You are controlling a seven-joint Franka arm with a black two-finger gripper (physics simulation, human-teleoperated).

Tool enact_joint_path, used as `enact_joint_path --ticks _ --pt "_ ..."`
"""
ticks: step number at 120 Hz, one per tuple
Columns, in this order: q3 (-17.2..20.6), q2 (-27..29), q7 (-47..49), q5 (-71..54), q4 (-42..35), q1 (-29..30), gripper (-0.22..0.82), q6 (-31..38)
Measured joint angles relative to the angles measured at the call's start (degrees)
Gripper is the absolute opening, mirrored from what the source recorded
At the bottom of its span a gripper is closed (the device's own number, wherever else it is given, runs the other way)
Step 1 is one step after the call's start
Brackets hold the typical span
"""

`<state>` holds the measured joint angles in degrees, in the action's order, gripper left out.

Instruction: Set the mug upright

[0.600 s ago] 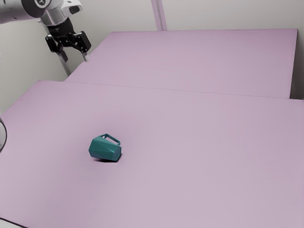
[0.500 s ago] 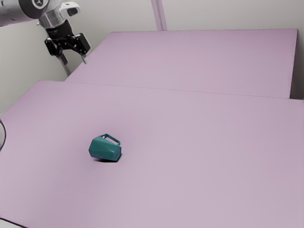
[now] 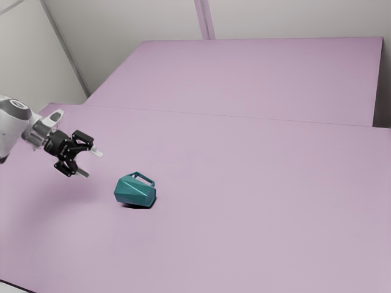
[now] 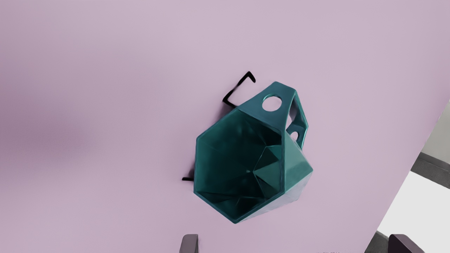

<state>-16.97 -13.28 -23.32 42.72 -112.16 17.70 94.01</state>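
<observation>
Down from the exterior view's upper left, the pincer (image 3: 93, 163) has moved near the mug (image 3: 135, 191), which has kept its place; behind the pincer comes the arm (image 3: 12, 125), pale, smooth and rounded; the pincer itself is black and angular, its two lighter fingers spread well apart, open and gripping nothing; just beyond their tips, not touching them, the mug lies on its side, teal, hard-edged, cut in flat facets with a slight sheen; its six-sided mouth (image 4: 225, 165) faces the pincer, its long axis running away from there to the base; the angular, pierced handle (image 4: 281, 116) stands up off its side; beneath and beyond spreads the smooth lilac tabletop (image 3: 244, 213).
</observation>
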Motion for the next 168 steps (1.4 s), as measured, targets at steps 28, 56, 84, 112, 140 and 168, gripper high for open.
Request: enact_joint_path --ticks 28,56,84,112,140,168 --pt "0.00 -2.62 -10.96 6.45 -4.20 -0.74 0.59 1.46" --pt "0.11 -2.88 -18.55 11.48 -6.86 -2.98 0.59 2.01" --pt "0.97 -3.53 -23.67 14.30 -8.06 -4.31 0.59 2.86" --pt "1.88 -3.86 -27.09 16.61 -9.04 -5.47 0.59 3.68" --pt "2.09 -3.96 -29.28 17.18 -9.39 -5.83 0.34 4.23" --pt "2.03 -3.91 -30.72 18.94 -10.27 -6.09 -0.04 4.31"
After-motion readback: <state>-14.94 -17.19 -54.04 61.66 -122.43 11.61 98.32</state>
